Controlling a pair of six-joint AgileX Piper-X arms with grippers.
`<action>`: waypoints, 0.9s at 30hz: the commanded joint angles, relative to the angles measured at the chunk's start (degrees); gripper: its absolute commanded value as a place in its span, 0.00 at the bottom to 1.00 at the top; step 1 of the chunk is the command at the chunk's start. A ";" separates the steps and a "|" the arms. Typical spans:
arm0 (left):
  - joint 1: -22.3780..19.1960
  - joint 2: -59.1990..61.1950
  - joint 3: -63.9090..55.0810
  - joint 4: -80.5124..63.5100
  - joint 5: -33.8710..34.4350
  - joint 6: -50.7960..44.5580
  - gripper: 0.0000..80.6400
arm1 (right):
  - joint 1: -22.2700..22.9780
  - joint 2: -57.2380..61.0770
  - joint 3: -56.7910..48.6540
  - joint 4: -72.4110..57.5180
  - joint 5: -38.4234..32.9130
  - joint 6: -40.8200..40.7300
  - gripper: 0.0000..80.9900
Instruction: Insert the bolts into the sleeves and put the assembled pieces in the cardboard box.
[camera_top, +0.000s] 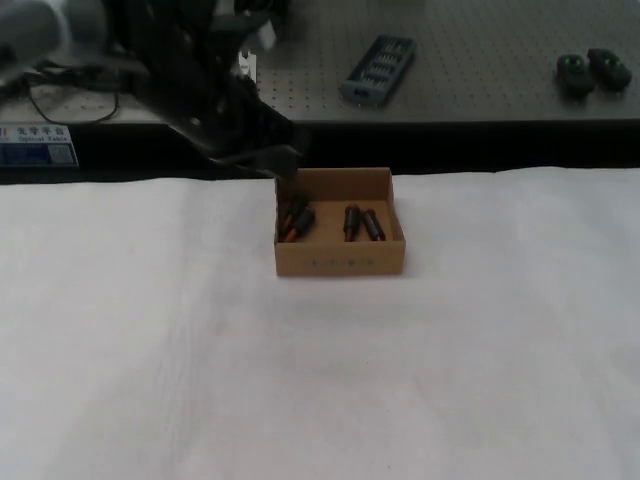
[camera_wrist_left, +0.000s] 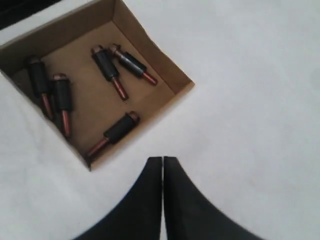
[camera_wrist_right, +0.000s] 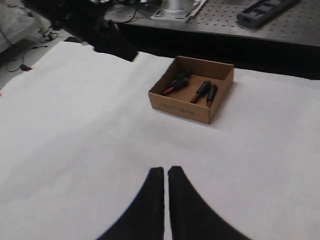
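Box (camera_top: 340, 262) of cardboard sits at the far edge of the white cloth (camera_top: 300, 390), open side up. In it you can count five assembled pieces (camera_wrist_left: 119, 129), each a dark sleeve with a reddish bolt end poking out. All of them lie flat on the box floor: two side by side, two more angled toward each other, and one alone near a wall.

Your left gripper (camera_wrist_left: 163, 159) has its fingers pressed together with nothing between them. It hangs over the cloth just outside the box (camera_wrist_left: 150, 47), near the lone piece but apart from it. In the high view the left arm (camera_top: 215, 95) ends by the box's far left corner.

Your right gripper (camera_wrist_right: 165, 169) also has its fingers pressed together, with nothing in them. It is over bare cloth, well apart from the box (camera_wrist_right: 180, 107), which lies beyond its fingertips.
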 joint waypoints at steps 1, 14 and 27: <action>-0.03 -8.59 3.65 7.47 0.26 5.61 0.01 | -0.25 -3.75 -0.17 4.78 3.55 -0.01 0.03; -3.79 -51.90 50.34 -1.79 0.56 -5.39 0.01 | -0.25 -9.23 3.08 14.11 5.66 9.25 0.03; -8.06 -76.87 89.02 -29.32 -0.88 -36.20 0.01 | -0.08 -9.03 29.00 -9.24 2.95 24.32 0.03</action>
